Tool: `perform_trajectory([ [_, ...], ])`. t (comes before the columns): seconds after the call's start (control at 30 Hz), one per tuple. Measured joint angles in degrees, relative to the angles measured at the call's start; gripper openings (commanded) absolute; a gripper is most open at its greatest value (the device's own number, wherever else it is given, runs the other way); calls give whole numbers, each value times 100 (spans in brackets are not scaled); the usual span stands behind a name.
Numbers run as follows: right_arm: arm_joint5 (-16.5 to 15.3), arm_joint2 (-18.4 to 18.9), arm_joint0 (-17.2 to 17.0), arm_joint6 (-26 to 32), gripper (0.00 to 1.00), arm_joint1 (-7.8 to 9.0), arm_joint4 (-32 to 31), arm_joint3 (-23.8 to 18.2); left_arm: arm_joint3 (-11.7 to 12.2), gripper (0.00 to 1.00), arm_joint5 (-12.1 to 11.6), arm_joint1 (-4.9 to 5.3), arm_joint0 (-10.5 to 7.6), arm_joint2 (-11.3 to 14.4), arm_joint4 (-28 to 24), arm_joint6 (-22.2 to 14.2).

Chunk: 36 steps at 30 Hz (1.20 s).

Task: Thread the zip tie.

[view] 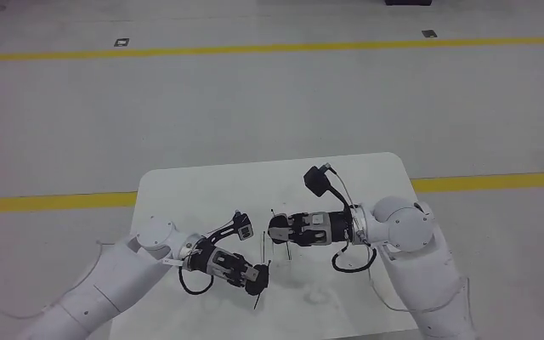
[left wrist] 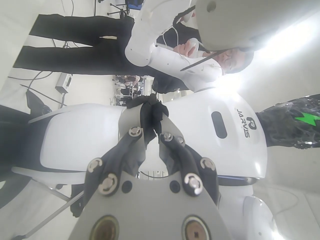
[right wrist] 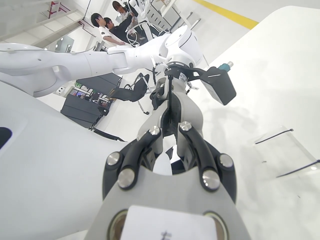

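Top view: the white table (view: 365,178) with both arms over it. The right gripper (view: 272,229) hangs above the middle of the table, pointing towards 9 o'clock. The left gripper (view: 262,276) lies near it, at about 6 o'clock from it, pointing towards 4 o'clock.

Right wrist view: the right gripper (right wrist: 170,128) is closed, its two fingertips pinching the zip tie (right wrist: 170,96). The tie is a thin black strap that sticks out sideways from the fingertips, and its far end lies in front of the left arm's wrist. One spare tie (right wrist: 273,136) and a second spare tie (right wrist: 297,168) lie flat on a clear sheet (right wrist: 292,148) on the table, well apart from the held tie.

Left wrist view: the left gripper (left wrist: 151,116) has its black-wrapped fingertips pressed together. Whether anything is caught between them cannot be told.
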Motion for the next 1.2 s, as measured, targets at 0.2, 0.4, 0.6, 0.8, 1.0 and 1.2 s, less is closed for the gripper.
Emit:
perform_trajectory([
  [0.2, 0, -149, -16, -161, 0, 41, -275, -125, 0, 0, 0, 0, 0, 0, 0, 0],
  [0.4, 0, -279, 69, -100, 0, 114, -345, -200, 0, 0, 0, 0, 0, 0, 0, 0],
  [0.6, 0, -362, 124, -107, 0, 191, -370, -253, 0, 0, 0, 0, 0, 0, 0, 0],
  [0.8, 0, -412, 144, -134, 0, 274, -420, -316, 0, 0, 0, 0, 0, 0, 0, 0],
  [1.0, 0, -504, 162, -199, 0, 358, -507, -345, 0, 0, 0, 0, 0, 0, 0, 0],
  [1.2, 0, -601, 177, -309, 0, 444, -621, -348, 0, 0, 0, 0, 0, 0, 0, 0],
])
